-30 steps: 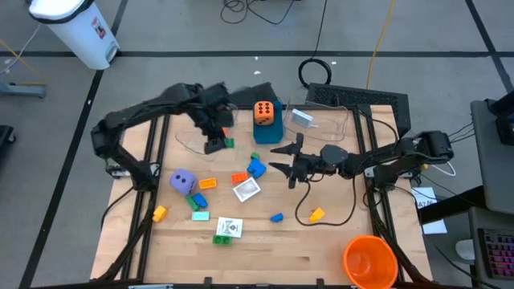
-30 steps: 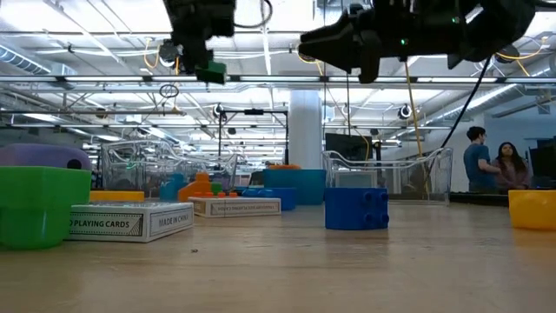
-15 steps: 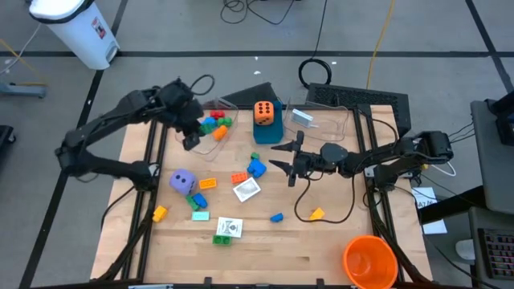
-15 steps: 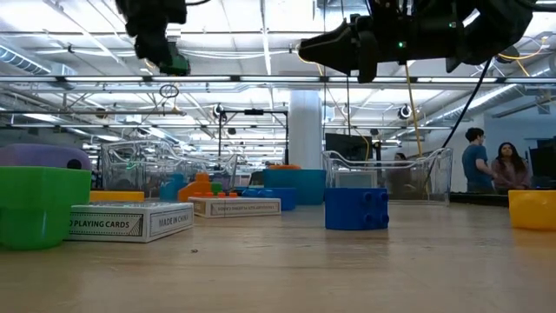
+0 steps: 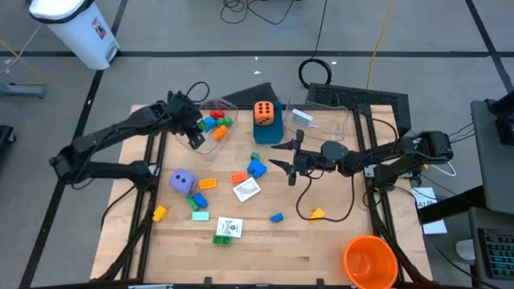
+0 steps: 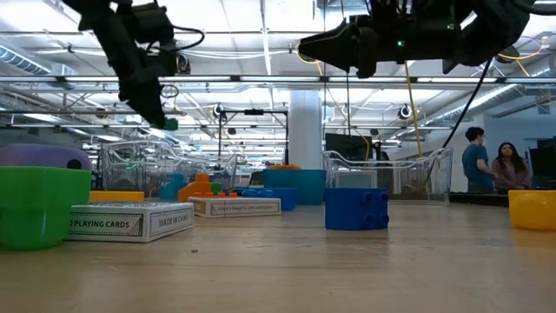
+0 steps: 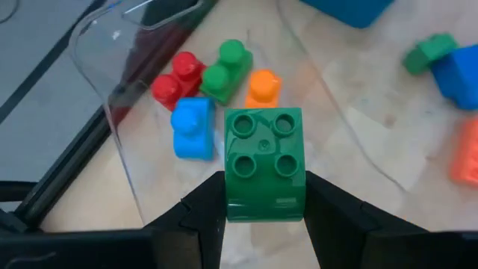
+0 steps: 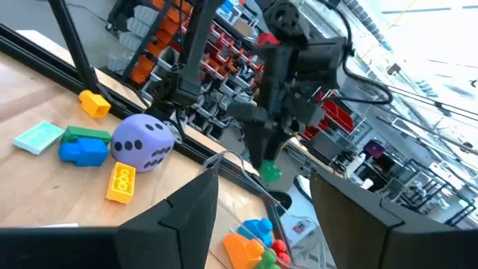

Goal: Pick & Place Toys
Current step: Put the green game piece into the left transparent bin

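A green four-stud brick (image 7: 264, 161) sits between the fingers of my left gripper (image 5: 195, 139), which is shut on it. The gripper hangs over the left clear tub (image 7: 112, 97) at the table's far left. On the tub's floor lie red, blue, green and orange bricks (image 5: 213, 124). In the low view the gripper (image 6: 162, 118) stands well above the table. My right gripper (image 5: 289, 161) hovers open and about level over the table's middle, with nothing between its fingers. More toys lie on the wood: a purple die (image 5: 183, 181), cards (image 5: 246, 189) and loose bricks (image 5: 256, 168). My left gripper pinches the green brick by two opposite side walls (image 7: 231, 200), one finger (image 7: 200, 213) on each side. The fingers come slanting down from the table's far left. The brick is lifted clear above the tub's floor, and its studded top faces back toward the wrist.
An orange die (image 5: 264, 111) rests on a blue box (image 5: 267, 132) at the far middle, beside a second clear tub (image 5: 325, 124). A big orange cup (image 5: 369, 261) stands at the near right corner. People (image 6: 491, 165) stand in the room beyond the table.
My left gripper has swung toward the table's left edge with the green brick, has sunk lower and has tipped further downward. It now hangs over the left tub. My right arm has kept its place.
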`<action>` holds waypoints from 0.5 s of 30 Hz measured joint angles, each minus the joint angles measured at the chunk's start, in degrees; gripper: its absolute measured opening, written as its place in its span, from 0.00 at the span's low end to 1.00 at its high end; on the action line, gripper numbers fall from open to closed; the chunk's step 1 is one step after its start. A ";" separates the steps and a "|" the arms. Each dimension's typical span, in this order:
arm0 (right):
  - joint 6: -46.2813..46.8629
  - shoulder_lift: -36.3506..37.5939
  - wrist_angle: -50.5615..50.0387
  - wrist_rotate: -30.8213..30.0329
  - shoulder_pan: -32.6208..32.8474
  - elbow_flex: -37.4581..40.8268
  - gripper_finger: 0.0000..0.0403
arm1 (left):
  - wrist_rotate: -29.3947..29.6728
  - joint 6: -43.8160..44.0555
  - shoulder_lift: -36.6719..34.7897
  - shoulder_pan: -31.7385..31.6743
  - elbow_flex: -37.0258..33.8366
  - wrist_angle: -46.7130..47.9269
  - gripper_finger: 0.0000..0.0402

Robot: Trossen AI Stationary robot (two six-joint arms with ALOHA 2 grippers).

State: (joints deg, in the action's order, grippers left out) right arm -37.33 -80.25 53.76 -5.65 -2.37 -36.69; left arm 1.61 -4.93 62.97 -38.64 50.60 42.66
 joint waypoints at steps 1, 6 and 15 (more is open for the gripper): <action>0.32 0.00 0.02 0.17 -0.22 0.00 0.52 | -0.01 -0.37 0.22 -0.37 -0.92 -1.48 0.39; 2.07 0.00 0.25 0.94 -1.54 0.00 0.52 | 0.00 -1.25 1.83 -2.67 -2.96 -4.35 0.35; 8.33 0.00 0.83 6.23 -4.46 0.00 0.52 | 1.61 0.80 7.75 -5.20 -2.98 -6.14 0.40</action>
State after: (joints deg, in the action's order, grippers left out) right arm -29.00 -80.25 54.59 0.58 -6.83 -36.69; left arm 3.22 -4.14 70.72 -43.84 47.62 36.52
